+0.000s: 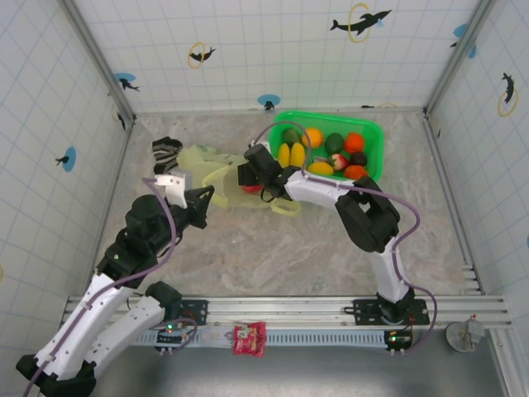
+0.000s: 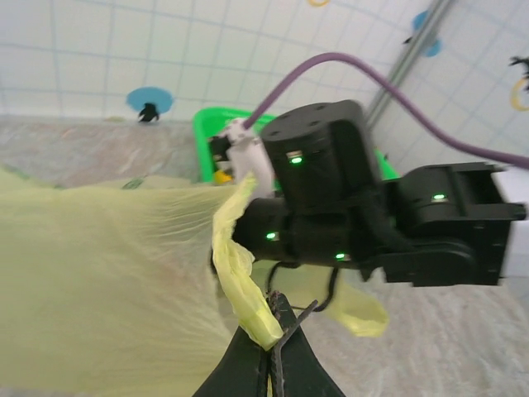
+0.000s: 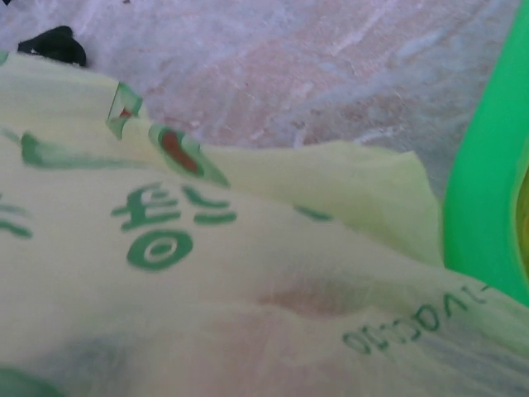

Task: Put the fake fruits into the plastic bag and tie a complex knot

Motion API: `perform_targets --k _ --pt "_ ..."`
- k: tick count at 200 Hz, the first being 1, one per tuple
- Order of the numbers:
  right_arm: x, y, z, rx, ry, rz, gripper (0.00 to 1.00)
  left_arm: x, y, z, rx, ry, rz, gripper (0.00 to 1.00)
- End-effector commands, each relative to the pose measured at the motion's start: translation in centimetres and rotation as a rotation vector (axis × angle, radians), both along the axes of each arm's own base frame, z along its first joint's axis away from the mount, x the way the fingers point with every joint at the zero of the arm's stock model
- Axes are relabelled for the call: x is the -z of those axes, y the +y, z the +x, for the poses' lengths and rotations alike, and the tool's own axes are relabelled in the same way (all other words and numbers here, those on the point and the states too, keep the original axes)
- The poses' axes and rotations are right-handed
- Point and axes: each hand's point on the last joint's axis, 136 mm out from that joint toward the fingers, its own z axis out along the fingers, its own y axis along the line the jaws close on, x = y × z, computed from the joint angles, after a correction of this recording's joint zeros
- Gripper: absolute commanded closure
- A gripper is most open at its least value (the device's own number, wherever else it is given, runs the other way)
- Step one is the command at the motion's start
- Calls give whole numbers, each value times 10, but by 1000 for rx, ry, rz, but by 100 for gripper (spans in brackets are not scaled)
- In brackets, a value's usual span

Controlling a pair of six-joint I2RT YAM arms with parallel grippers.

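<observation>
The pale yellow-green plastic bag [image 1: 208,163] lies at mid-table, left of the basket. My left gripper [image 1: 204,201] [image 2: 277,332] is shut on a twisted strip of the bag's handle [image 2: 235,256] and holds it up, with the film stretched to the left. My right gripper [image 1: 248,175] reaches down at the bag's mouth, with its fingers hidden by the film. A red fake fruit [image 1: 253,189] sits right under it. In the right wrist view the printed bag film [image 3: 207,273] lies close, with a reddish blur [image 3: 310,298] showing through it. Several fake fruits [image 1: 322,149] lie in the basket.
The green basket [image 1: 381,147] [image 3: 483,207] stands at the back right, close to the bag. A striped sock [image 1: 165,153] [image 3: 54,45] lies at the back left. A red packet [image 1: 249,338] rests on the front rail. Tiled walls close in three sides.
</observation>
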Motion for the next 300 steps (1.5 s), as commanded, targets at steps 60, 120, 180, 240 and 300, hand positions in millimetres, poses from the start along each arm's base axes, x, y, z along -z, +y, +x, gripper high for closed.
perform_targets --k 60,120,180,240,300 --pt "-40 -2 -24 -226 84 296 18 86 -19 17 9 267 91 100" --pt "-64 5 -54 -356 127 394 28 86 -30 26 34 267 83 100" --pt "-67 -17 -95 -388 152 422 55 90 -33 33 19 278 67 100" --pt "-127 -25 -114 -521 61 539 73 95 -37 37 27 288 66 100" --pt "-167 -74 -69 -364 -50 574 68 91 -38 38 28 279 61 100"
